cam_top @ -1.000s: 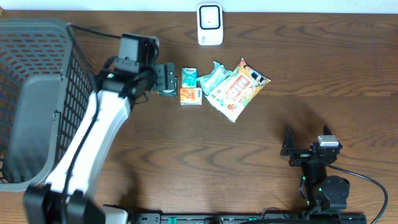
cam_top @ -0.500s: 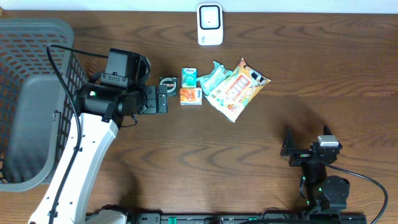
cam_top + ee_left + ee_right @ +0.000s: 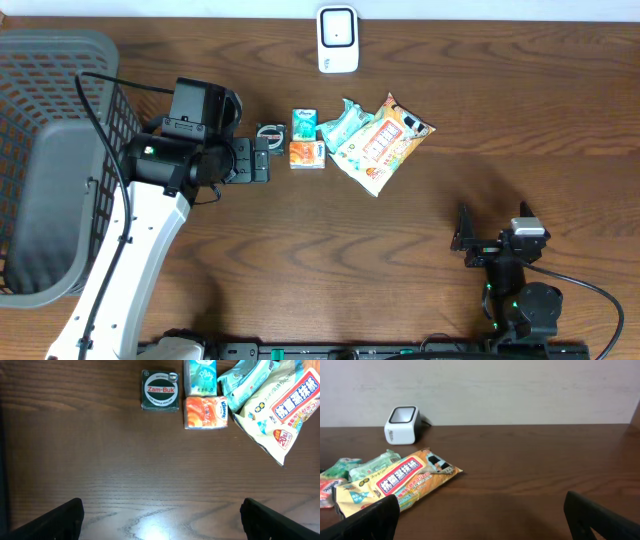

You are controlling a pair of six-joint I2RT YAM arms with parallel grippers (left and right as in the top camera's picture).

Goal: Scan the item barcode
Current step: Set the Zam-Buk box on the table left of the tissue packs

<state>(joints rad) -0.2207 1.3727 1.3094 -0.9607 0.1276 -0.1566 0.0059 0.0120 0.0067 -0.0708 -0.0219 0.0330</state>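
At the far left stands one grey mesh basket, well apart from the goods. Next along, the left fingers are spread to their widest and hold nothing; the wrist view shows only bare wooden surface between them.

Straight ahead of them, toward the far edge and close by, lies the one green Zam-Buk tin. It is label up and squarish, so it has no long axis to line up with. Which article is to be scanned the task does not say, but this tin looks the likeliest first pick. It is the nearest and sits centred on the gap between the fingers.

Just beside the tin on its right are two tissue packs, the green pack behind and the orange pack in front. Beyond them at the far edge, well apart from everything, stands the one white scanner.

Right of the tissue packs comes one teal pack. One large printed pouch overlaps it, and the pouch's long axis runs on a diagonal from near-left to far-right. That makes five articles in one cluster. No barcode can be made out on any upward face.

Farthest right, near the front edge, the right fingers also stand wide apart and empty, well away from the cluster. The left arm is plainly the nearer of the two
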